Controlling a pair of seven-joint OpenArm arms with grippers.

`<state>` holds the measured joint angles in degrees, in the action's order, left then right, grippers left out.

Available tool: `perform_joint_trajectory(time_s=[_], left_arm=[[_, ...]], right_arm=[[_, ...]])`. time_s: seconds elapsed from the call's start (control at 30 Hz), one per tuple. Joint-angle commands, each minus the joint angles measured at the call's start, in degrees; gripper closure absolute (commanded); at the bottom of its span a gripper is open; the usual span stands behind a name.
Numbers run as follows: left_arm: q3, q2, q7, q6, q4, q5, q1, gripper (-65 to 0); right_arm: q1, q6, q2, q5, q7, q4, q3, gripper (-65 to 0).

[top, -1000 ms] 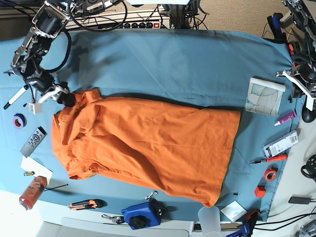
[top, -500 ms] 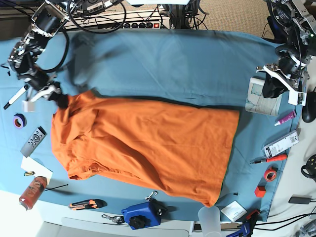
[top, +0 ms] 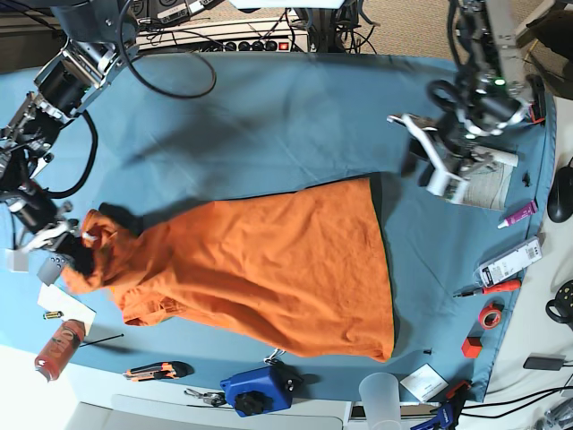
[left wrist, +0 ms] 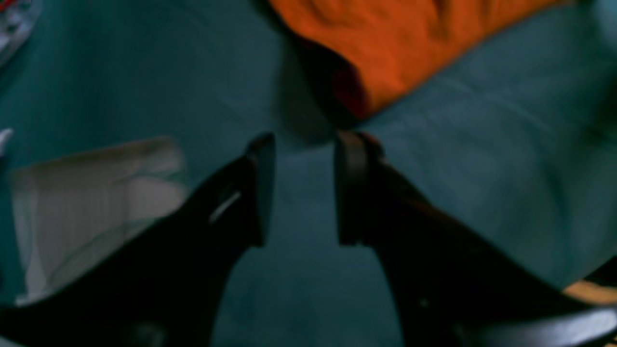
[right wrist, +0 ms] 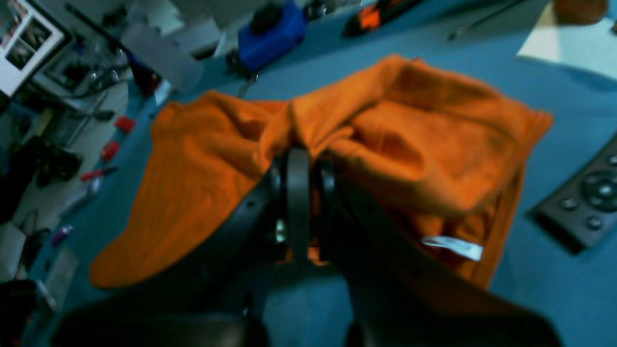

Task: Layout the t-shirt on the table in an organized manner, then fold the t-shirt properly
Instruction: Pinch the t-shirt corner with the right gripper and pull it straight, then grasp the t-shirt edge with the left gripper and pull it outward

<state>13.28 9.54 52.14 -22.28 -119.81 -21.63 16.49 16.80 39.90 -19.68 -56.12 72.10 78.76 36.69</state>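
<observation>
Gripping the t-shirt point(right wrist: 385, 144) collar, your right gripper point(right wrist: 299, 193) is clamped; your left gripper point(left wrist: 301, 188) hangs apart, seemingly above the table point(left wrist: 482, 168).

The orange t-shirt point(top: 260, 269) lies spread across the teal-covered bench point(top: 269, 116), its hem end flat toward one side. Its collar end is bunched and lifted off the cloth, a white label showing inside the folds.

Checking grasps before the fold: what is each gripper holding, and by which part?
The right gripper pinches the t-shirt at its bunched collar end; the left gripper is open, holding nothing.
</observation>
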Motion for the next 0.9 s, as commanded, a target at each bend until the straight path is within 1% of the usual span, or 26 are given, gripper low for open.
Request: perform_joint_trajectory(time_s=[0.0, 0.03, 0.13, 0.23, 0.4, 0.53, 0.63, 0.67, 0.7, 0.73, 0.77, 0.8, 0.87], left_arm=[[-1.9, 0.3, -2.1, 1.3, -0.9, 0.2, -0.3, -24.6], [-4.0, 0.3, -2.6, 2.7, -0.8, 1.0, -0.3, -24.6], [-9.5, 0.1, -3.3, 4.5, 1.2, 4.2, -1.5, -24.6], [-12.6, -1.0, -3.3, 6.8, 7.0, 5.9, -4.5, -24.6], [-13.0, -3.8, -2.8, 7.6, 17.3, 5.8, -10.3, -24.6], [-13.0, -4.1, -2.8, 7.4, 19.3, 2.7, -11.9, -24.6], [-13.0, -4.1, -3.8, 7.6, 19.7, 2.4, -12.3, -24.3], [-13.0, -4.1, -3.8, 8.2, 19.7, 2.4, -12.5, -22.1], [-13.0, -4.1, -3.8, 9.1, 19.7, 2.4, -12.7, -18.0], [-13.0, -4.1, -3.7, 9.7, 19.7, 2.5, -12.9, -12.2], [-13.0, -4.1, -3.7, 9.8, 19.7, 2.8, -12.9, -4.5], [-13.0, -4.1, -3.4, 9.8, 19.7, 3.0, -12.9, 0.0], [-12.7, -4.1, -0.9, 9.8, 19.3, 3.3, -12.8, 0.0]], right_arm=[[1.0, 0.1, -1.1, -1.2, -1.2, 1.0, -0.9, 0.0], [1.0, 0.1, -1.1, -0.9, -1.2, 1.0, -1.7, 0.0], [1.0, 0.1, -1.1, -0.4, -1.2, 1.0, -2.7, 0.0], [1.0, 0.1, -1.1, -0.3, -1.1, 1.0, -2.6, 0.0], [1.0, 0.1, -1.1, -0.3, 0.1, 1.0, -2.0, 0.0], [1.0, 0.1, -1.1, 0.3, 0.9, 1.0, -1.7, 0.0], [1.0, 0.1, -1.1, 0.2, 1.2, 1.0, -1.7, 0.0], [1.0, 0.1, -1.1, 0.2, 1.3, 1.0, -1.7, 0.0], [1.0, 0.1, -1.1, 0.2, 1.3, 1.0, -1.7, 0.0], [1.0, 0.1, -1.1, 0.2, 1.4, 1.0, -1.7, 0.0], [1.0, 0.1, -1.1, -0.4, 1.7, 1.0, -1.7, 0.0], [1.0, 0.1, -1.1, -1.4, 2.5, 1.0, -1.6, 0.0], [1.0, 0.1, -1.1, -5.2, 6.1, 1.0, -0.7, 0.0]])
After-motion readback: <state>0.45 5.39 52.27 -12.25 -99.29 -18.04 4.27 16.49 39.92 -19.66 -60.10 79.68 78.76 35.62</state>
